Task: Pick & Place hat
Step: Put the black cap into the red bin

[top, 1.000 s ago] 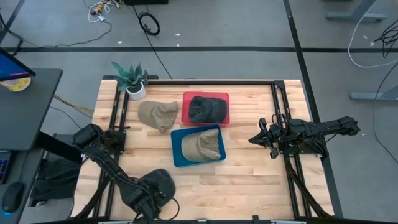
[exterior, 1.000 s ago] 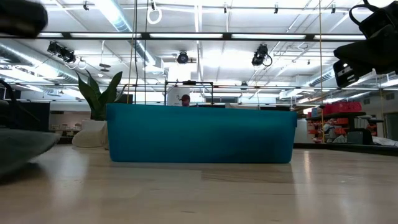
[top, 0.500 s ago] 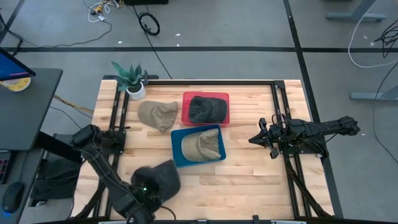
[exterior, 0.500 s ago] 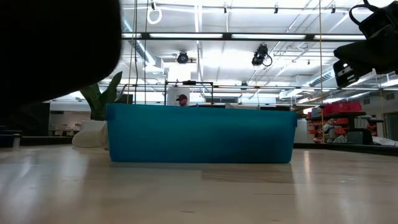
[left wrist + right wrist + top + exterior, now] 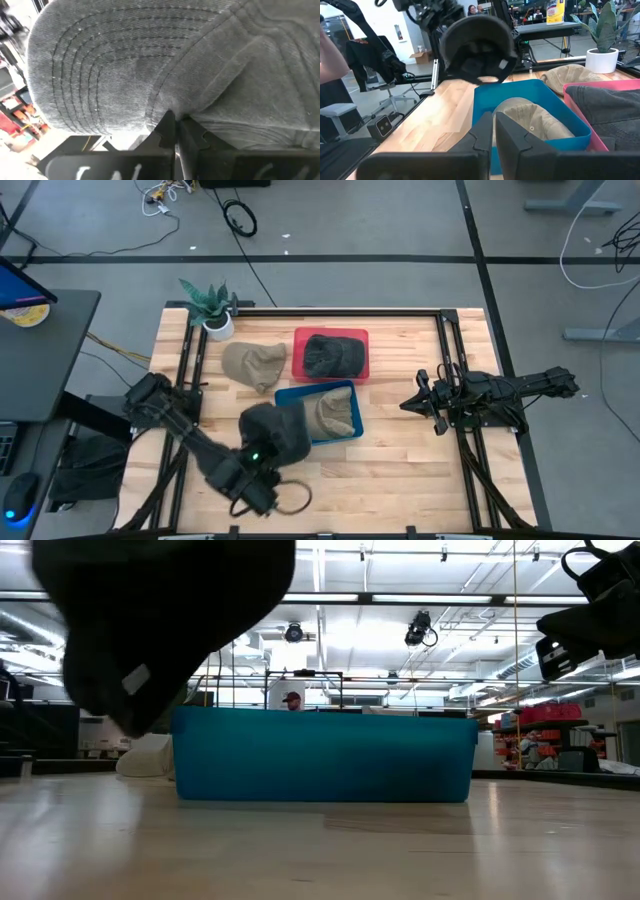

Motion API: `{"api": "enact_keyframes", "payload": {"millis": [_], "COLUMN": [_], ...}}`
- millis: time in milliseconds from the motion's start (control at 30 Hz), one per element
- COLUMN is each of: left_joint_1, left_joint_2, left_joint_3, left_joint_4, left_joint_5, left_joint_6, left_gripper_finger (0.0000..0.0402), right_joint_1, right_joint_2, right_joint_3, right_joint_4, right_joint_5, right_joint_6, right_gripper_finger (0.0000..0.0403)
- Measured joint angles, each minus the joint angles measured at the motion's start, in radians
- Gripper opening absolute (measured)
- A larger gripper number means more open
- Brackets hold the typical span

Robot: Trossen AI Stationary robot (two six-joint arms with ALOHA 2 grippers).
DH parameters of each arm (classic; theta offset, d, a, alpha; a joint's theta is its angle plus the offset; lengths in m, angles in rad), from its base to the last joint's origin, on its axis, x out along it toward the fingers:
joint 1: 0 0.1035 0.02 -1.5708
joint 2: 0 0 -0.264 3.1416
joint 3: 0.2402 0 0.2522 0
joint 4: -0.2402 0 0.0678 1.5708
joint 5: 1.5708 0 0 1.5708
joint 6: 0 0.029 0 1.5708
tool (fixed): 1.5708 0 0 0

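My left gripper (image 5: 175,131) is shut on a dark grey cap (image 5: 275,430), carried above the near left corner of the blue bin (image 5: 352,430). The cap fills the left wrist view (image 5: 150,65) and shows raised in the low view (image 5: 170,610) and the right wrist view (image 5: 477,45). A tan hat (image 5: 325,413) lies in the blue bin, and a dark hat (image 5: 333,355) lies in the red bin (image 5: 362,372). Another tan hat (image 5: 254,364) rests on the table. My right gripper (image 5: 494,131) waits shut at the table's right side (image 5: 410,402). My left gripper pinches the dark grey cap between its two fingers at the seam where brim meets crown (image 5: 172,106). The cap is lifted clear of the table, and its hollow inside (image 5: 480,62) faces the table's right side.
A potted plant (image 5: 212,308) stands at the far left corner. Black rails (image 5: 447,370) run along both sides of the wooden table. Bare wood (image 5: 400,465) lies near of the blue bin. A person's arm (image 5: 330,45) shows beyond the table in the right wrist view.
My left gripper has risen from the table's near edge and swung toward the blue bin, carrying the dark grey cap. The cap, which lay low by the near edge, now hangs lifted clear at the bin's near left corner.
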Motion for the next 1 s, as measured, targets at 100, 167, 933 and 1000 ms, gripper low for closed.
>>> {"api": "enact_keyframes", "payload": {"millis": [100, 167, 933, 1000], "left_joint_1": [0.075, 0.124, 0.658, 0.685], "left_joint_2": [0.000, 0.000, 0.001, 0.005], "left_joint_3": [0.030, 0.045, 0.223, 0.224], "left_joint_4": [-0.030, -0.034, 0.401, 0.431], "left_joint_5": [-0.003, -0.003, 0.051, 0.055], "left_joint_6": [0.045, 0.080, 0.821, 0.848], "left_gripper_finger": [0.0002, 0.0002, 0.0002, 0.0002], "right_joint_1": [0.000, 0.000, 0.000, 0.000], "right_joint_2": [0.000, 0.000, 0.000, 0.000], "right_joint_3": [0.000, 0.000, 0.000, 0.000], "right_joint_4": [0.000, 0.000, 0.000, 0.000], "right_joint_5": [0.000, 0.000, 0.000, 0.000], "right_joint_6": [0.000, 0.000, 0.000, 0.000], "right_gripper_finger": [0.0027, 0.0027, 0.0027, 0.0027]}}
